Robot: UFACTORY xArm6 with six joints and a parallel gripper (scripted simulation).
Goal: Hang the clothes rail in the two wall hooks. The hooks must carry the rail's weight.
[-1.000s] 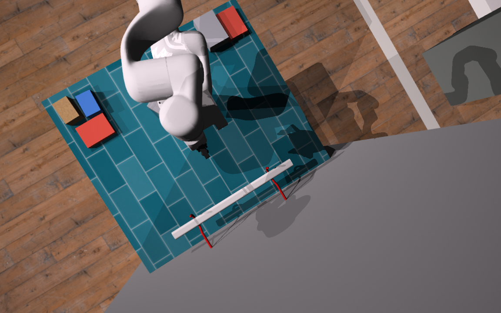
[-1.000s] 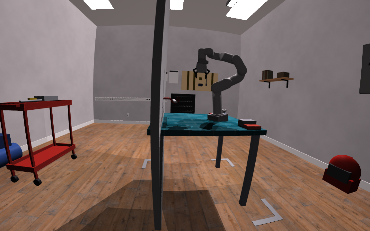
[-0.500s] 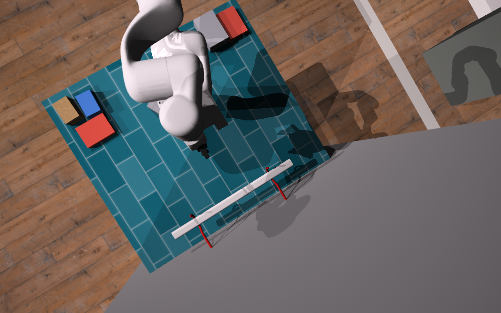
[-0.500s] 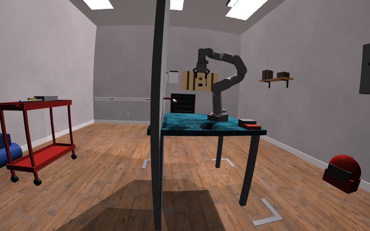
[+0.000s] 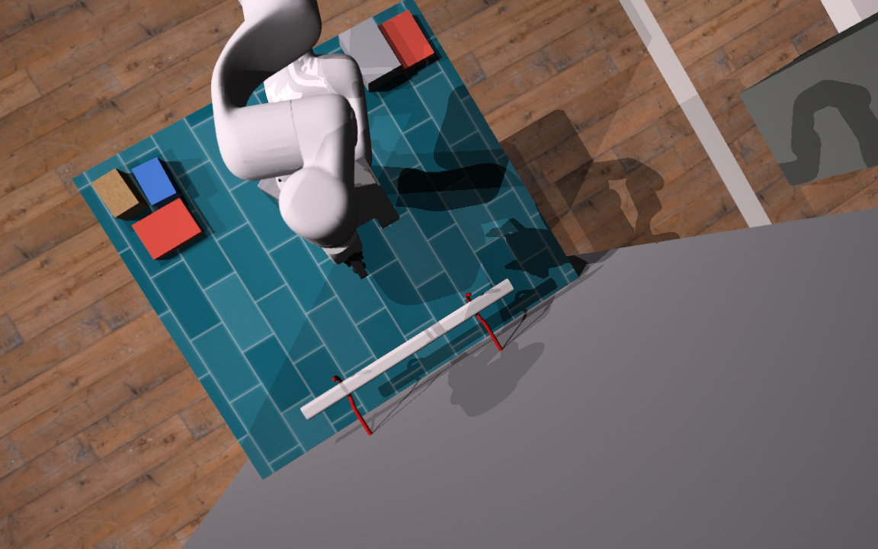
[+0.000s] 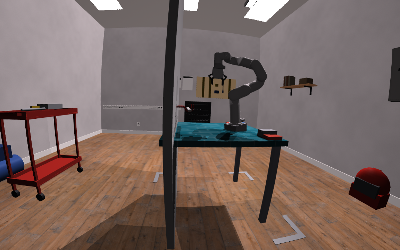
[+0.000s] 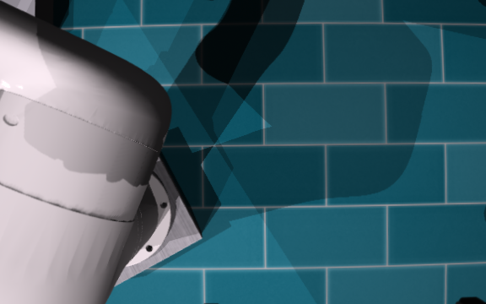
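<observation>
2 fingers of the gripper [image 6: 217, 78] stand fully apart with nothing between them, high above the teal tiled surface [image 5: 237, 320] and pointing down. In the top view the gripper [image 5: 357, 264] sits well apart from the clothes rail [image 5: 406, 347], toward the arm's base. The wrist view shows only the arm's own white link and shadowed tiles, so it gives no help in checking the rail.

The rail already lies across the 2 red wall hooks [image 5: 351, 402] and [image 5: 485, 322], which stick out from the grey wall panel [image 5: 633, 409]; it runs parallel to the wall, with a short length overhanging past each hook. From above it looks seated, and its shadow falling separately below suggests it is off the surface. Whether it rests in the bottom of each curl cannot be told from here.

The step in hand appears to be staying clear and confirming the hang. To do that well, I would keep the fingers wide and the arm high and back, so no link brushes the rail or nudges it along the hooks. Any withdrawal is best made upward and away from the wall. The chief risk is a knock that rolls the rail over a hook tip.
</observation>
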